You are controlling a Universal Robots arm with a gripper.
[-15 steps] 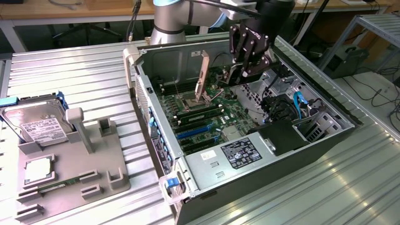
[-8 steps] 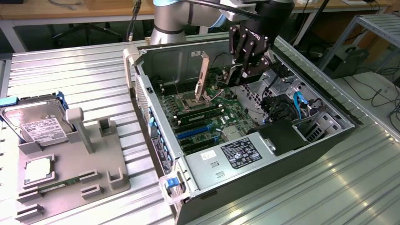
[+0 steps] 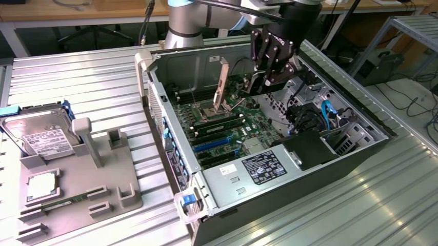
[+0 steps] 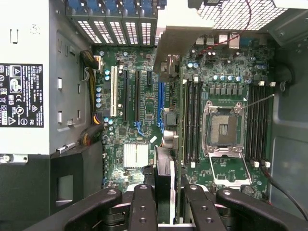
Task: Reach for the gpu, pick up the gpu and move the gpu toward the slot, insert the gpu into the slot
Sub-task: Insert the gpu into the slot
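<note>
I am holding the gpu (image 4: 166,144), clamped in the gripper (image 4: 163,202), over the motherboard (image 4: 139,96), needing edge-to-slot (image 4: 160,103) alignment.

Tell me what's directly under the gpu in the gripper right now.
The gpu, edge-on between the gripper fingers, hangs over the green motherboard. The blue slot runs beneath it, beside the black memory slots. The card leaves the slot's nearer end in view.

The open computer case (image 3: 356,148) lies on the ribbed metal bench (image 3: 82,92). A labelled power supply (image 3: 263,166) sits inside it. At the exterior view's left, a grey holder tray (image 3: 102,195) carries a hard drive (image 3: 41,136), a processor (image 3: 42,187) and a memory stick (image 3: 65,202).
</note>
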